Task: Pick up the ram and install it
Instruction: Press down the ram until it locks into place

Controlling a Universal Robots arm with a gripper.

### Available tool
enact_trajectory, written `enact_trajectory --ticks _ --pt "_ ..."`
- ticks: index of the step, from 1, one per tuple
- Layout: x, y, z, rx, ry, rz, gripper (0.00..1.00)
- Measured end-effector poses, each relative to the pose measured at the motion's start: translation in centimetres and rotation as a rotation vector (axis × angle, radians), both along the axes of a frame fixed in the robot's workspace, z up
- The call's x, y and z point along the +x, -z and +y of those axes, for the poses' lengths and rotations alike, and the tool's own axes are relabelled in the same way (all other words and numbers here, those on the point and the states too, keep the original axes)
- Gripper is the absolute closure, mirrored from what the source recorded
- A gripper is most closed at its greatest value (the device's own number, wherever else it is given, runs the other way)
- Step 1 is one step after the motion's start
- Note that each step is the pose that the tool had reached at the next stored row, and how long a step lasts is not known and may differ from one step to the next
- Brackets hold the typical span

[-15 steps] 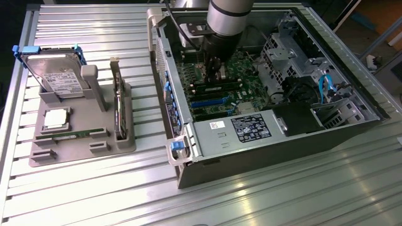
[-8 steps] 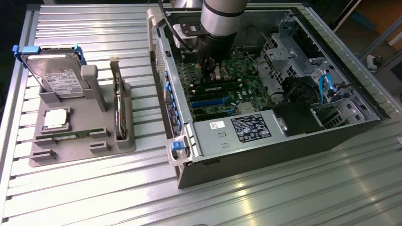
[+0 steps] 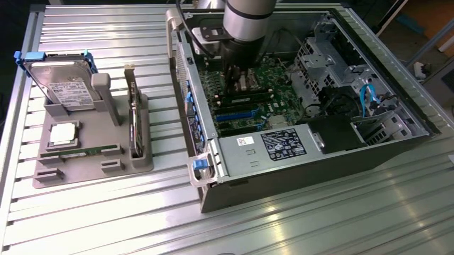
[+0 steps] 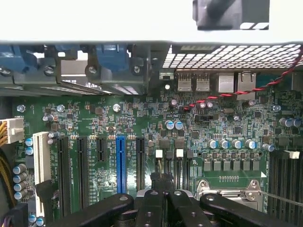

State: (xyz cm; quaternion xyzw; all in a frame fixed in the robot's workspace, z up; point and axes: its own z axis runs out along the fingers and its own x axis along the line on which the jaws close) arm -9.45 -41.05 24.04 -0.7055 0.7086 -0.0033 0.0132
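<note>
The claw (image 4: 165,191), fingers together and empty, is hanging over the motherboard (image 4: 142,137), risking knocking its parts.

Open computer case (image 3: 305,159); hard drive (image 3: 67,87) upright in grey holder (image 3: 92,172) beside it.

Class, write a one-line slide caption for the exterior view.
Robot arm reaching into an open computer case above the motherboard, one ram stick lying in the grey holder alongside.

Ribbed metal table (image 3: 319,212) with bright glare, dim clutter beyond, perhaps an orange wall (image 3: 436,16)
</note>
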Motion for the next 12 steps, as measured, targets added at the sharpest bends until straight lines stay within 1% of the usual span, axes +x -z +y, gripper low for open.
enact_trajectory --ticks 12 --pt "-0.28 0.51 0.0 -0.0001 0.0 -0.0015 0.89"
